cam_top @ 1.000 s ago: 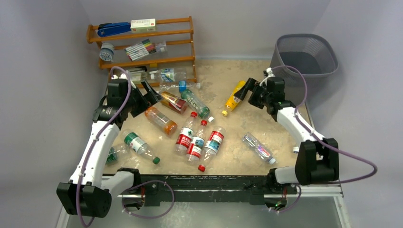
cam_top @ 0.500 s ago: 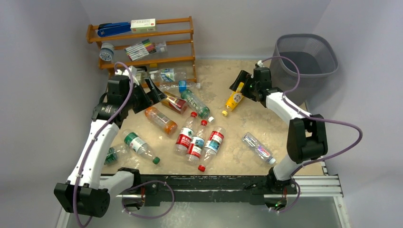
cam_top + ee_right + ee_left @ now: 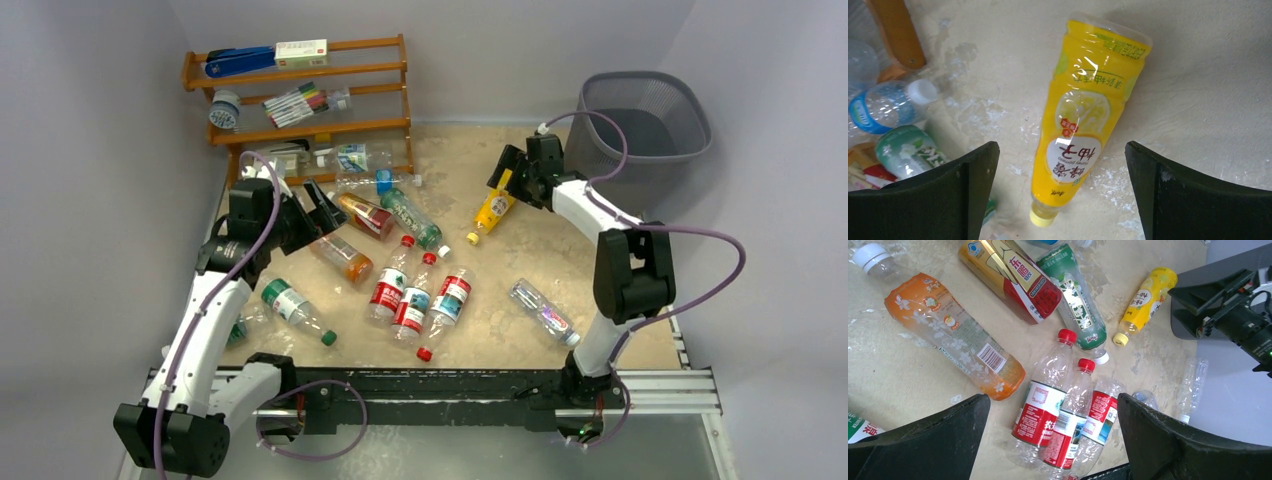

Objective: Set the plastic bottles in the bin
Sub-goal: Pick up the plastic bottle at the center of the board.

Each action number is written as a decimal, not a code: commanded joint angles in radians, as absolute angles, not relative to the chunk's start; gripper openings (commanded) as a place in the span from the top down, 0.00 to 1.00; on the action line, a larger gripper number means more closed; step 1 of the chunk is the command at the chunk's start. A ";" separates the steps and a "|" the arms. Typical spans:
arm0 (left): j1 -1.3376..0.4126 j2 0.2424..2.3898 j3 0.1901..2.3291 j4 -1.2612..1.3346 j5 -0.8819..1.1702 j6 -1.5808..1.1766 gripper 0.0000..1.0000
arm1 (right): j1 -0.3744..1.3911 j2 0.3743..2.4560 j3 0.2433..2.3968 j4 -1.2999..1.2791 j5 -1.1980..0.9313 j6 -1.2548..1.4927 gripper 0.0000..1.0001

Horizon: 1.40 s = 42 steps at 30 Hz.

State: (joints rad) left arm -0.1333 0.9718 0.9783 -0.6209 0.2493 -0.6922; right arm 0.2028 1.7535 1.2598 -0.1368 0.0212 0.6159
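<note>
Yellow bottle (image 3: 1088,115) is the target. It lies flat on the sandy tabletop (image 3: 560,250), cap twd 7 o'clock in the top view, base twd 1 o'clock. The right gripper (image 3: 1062,172) hovers over it, fingers spread wide, one each side of the label, pinching nothing. Step looks like pre-grasp, and most of the rest of the bottles are out on the table. Next move, imo: drop straight down, close across the mid-body where it's widest, lift high, then swing twd 2 o'clock to the wire-mesh bin (image 3: 650,165). Its rim stands well above a lying bottle, so height comes first. The left gripper (image 3: 1050,410) is also spread and empty, hanging over the pile at the 9 o'clock side, w/ the orange bottle (image 3: 953,335) and three red-label bottles (image 3: 1058,425) under it. The green-label bottle (image 3: 1075,300) lies near the yellow cap at 8 o'clock, apart, prob. no trouble. The wooden rack (image 3: 300,95) sits at 11 o'clock. The purple cable (image 3: 600,135) loops close by the bin rim and may snag.
</note>
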 commanded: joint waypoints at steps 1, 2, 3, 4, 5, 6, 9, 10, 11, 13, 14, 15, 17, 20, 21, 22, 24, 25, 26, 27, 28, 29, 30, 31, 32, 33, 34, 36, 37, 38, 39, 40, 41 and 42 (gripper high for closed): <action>-0.137 0.959 0.983 -0.566 0.243 -0.693 0.00 | 0.206 1.801 1.310 -0.148 0.040 0.590 0.02; -0.138 0.966 0.985 -0.561 0.249 -0.690 0.01 | 0.205 1.814 1.316 -0.150 0.039 0.588 0.03; -0.138 0.974 0.990 -0.563 0.250 -0.678 0.01 | 0.207 1.825 1.319 -0.147 0.037 0.585 0.04; -0.139 0.985 0.996 -0.567 0.251 -0.666 0.01 | 0.207 1.833 1.321 -0.145 0.035 0.581 0.04; -0.141 0.994 1.007 -0.577 0.249 -0.650 0.01 | 0.207 1.842 1.324 -0.142 0.033 0.578 0.04; -0.142 1.005 1.018 -0.592 0.244 -0.634 0.01 | 0.207 1.854 1.330 -0.143 0.032 0.572 0.04; -0.150 1.027 1.042 -0.611 0.235 -0.608 0.01 | 0.207 1.903 1.374 -0.157 0.036 0.554 0.05; -0.156 1.029 1.046 -0.614 0.230 -0.606 0.01 | 0.207 1.921 1.389 -0.161 0.035 0.547 0.06; -0.160 1.031 1.048 -0.615 0.227 -0.608 0.01 | 0.208 1.936 1.404 -0.166 0.035 0.541 0.07; -0.160 1.023 1.037 -0.607 0.223 -0.620 0.01 | 0.208 1.967 1.431 -0.177 0.035 0.529 0.08; -0.161 1.016 1.026 -0.597 0.222 -0.631 0.01 | 0.209 1.978 1.440 -0.182 0.035 0.523 0.10; -0.161 1.009 1.015 -0.587 0.221 -0.642 0.01 | 0.209 1.986 1.446 -0.184 0.033 0.518 0.13; -0.163 0.999 0.999 -0.574 0.219 -0.659 0.01 | 0.209 1.997 1.450 -0.182 0.023 0.505 0.21; -0.164 1.003 1.012 -0.563 0.222 -0.674 0.01 | 0.209 1.998 1.438 -0.176 0.017 0.496 0.35; -0.164 1.009 1.034 -0.578 0.215 -0.669 0.01 | 0.208 1.995 1.434 -0.175 0.015 0.494 0.39; -0.164 1.015 1.059 -0.595 0.202 -0.661 0.01 | 0.209 1.991 1.430 -0.173 0.013 0.491 0.43; -0.164 1.018 1.094 -0.620 0.179 -0.652 0.01 | 0.209 1.976 1.426 -0.177 0.016 0.482 0.49; -0.164 1.019 1.104 -0.625 0.176 -0.650 0.01 | 0.209 1.965 1.425 -0.178 0.017 0.476 0.52; -0.164 1.019 1.109 -0.631 0.176 -0.648 0.01 | 0.208 1.952 1.425 -0.180 0.019 0.472 0.55; -0.164 1.019 1.111 -0.636 0.176 -0.647 0.01 | 0.209 1.936 1.427 -0.185 0.022 0.467 0.56; -0.164 1.021 1.112 -0.644 0.176 -0.645 0.01 | 0.209 1.919 1.432 -0.192 0.024 0.463 0.56; -0.164 1.020 1.111 -0.653 0.174 -0.643 0.01 | 0.209 1.897 1.440 -0.201 0.026 0.456 0.57; -0.164 1.019 1.108 -0.658 0.171 -0.642 0.01 | 0.209 1.878 1.452 -0.212 0.029 0.449 0.57; -0.164 1.015 1.101 -0.658 0.169 -0.642 0.01 | 0.209 1.857 1.465 -0.224 0.031 0.444 0.57; -0.164 1.010 1.092 -0.656 0.167 -0.644 0.01 | 0.209 1.838 1.483 -0.239 0.035 0.441 0.57; -0.164 1.003 1.082 -0.654 0.168 -0.649 0.01 | 0.209 1.817 1.503 -0.257 0.039 0.440 0.57; -0.164 0.999 1.074 -0.650 0.169 -0.654 0.01 | 0.209 1.797 1.525 -0.273 0.042 0.433 0.57; -0.164 0.992 1.060 -0.644 0.172 -0.660 0.01 | 0.209 1.759 1.576 -0.303 0.051 0.418 0.57; -0.164 0.990 1.055 -0.641 0.174 -0.662 0.01 | 0.209 1.743 1.615 -0.319 0.047 0.408 0.57; -0.164 0.990 1.053 -0.640 0.174 -0.663 0.01 | 0.209 1.728 1.654 -0.343 0.047 0.395 0.57; -0.164 0.991 1.053 -0.639 0.176 -0.663 0.01 | 0.209 1.718 1.699 -0.366 0.061 0.381 0.57; -0.164 0.994 1.054 -0.639 0.176 -0.663 0.01 | 0.209 1.711 1.747 -0.391 0.071 0.366 0.57; -0.164 0.995 1.056 -0.640 0.177 -0.663 0.01 | 0.209 1.706 1.798 -0.414 0.088 0.354 0.57; -0.164 0.997 1.059 -0.640 0.179 -0.661 0.01 | 0.209 1.703 1.850 -0.440 0.107 0.341 0.57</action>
